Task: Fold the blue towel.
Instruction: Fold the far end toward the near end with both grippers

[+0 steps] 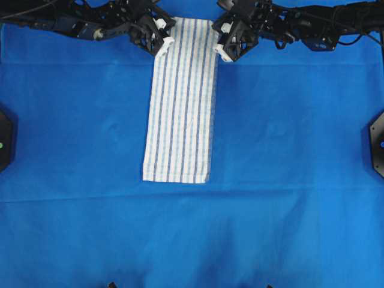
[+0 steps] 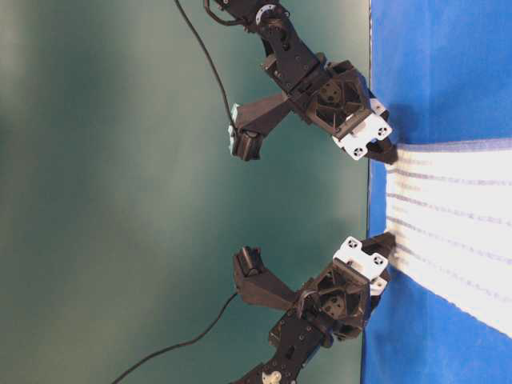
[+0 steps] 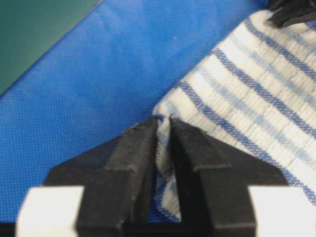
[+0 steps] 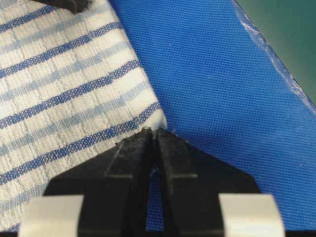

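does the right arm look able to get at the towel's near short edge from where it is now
Probably not at once: the right gripper is shut on a far corner of the blue towel. Nothing lies on the blue cloth between, so the way looks free once it lets go.

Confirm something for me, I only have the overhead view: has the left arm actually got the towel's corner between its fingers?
Observer: Yes. In the left wrist view the left gripper is shut, with a fold of the blue towel pinched between its fingers.
Operator: And the right side?
Observer: The right gripper is shut at the very tip of its corner. From the right wrist view I can tell that some towel sits between the fingers.
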{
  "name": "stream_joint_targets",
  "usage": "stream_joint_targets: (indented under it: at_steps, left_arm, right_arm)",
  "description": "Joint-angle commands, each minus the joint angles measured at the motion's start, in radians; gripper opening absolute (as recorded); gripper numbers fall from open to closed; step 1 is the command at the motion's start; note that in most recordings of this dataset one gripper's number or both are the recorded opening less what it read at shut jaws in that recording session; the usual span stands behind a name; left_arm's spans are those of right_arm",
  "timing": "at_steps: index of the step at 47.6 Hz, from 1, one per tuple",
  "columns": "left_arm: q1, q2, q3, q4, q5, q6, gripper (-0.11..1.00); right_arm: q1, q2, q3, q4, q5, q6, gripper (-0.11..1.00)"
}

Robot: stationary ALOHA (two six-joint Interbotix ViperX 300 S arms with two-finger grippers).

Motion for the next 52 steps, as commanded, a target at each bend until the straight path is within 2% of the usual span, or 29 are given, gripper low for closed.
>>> stream_joint_targets:
  at_steps: [1, 18, 28, 36, 52]
  left_arm:
    - [0.005, -0.008, 0.005, 0.0, 0.012, 0.0, 0.08]
    - [0.012, -0.086, 0.005, 0.0, 0.023, 0.003, 0.05]
    - [0.032, -0.126, -0.008, 0.0, 0.032, 0.043, 0.05]
    - [0.049, -0.124, -0.018, 0.0, 0.035, 0.046, 0.05]
    - [0.026, -0.158, -0.008, 0.0, 0.054, 0.044, 0.05]
  right_arm:
    - [0.005, -0.015, -0.006, 0.002, 0.0, 0.0, 0.05]
    - [-0.02, -0.052, -0.018, 0.002, 0.005, 0.002, 0.05]
    - [-0.038, -0.092, -0.023, 0.002, 0.006, -0.005, 0.05]
    - [-0.051, -0.101, -0.035, 0.0, 0.006, -0.009, 0.05]
    - [-0.037, -0.123, -0.032, 0.0, 0.023, 0.005, 0.05]
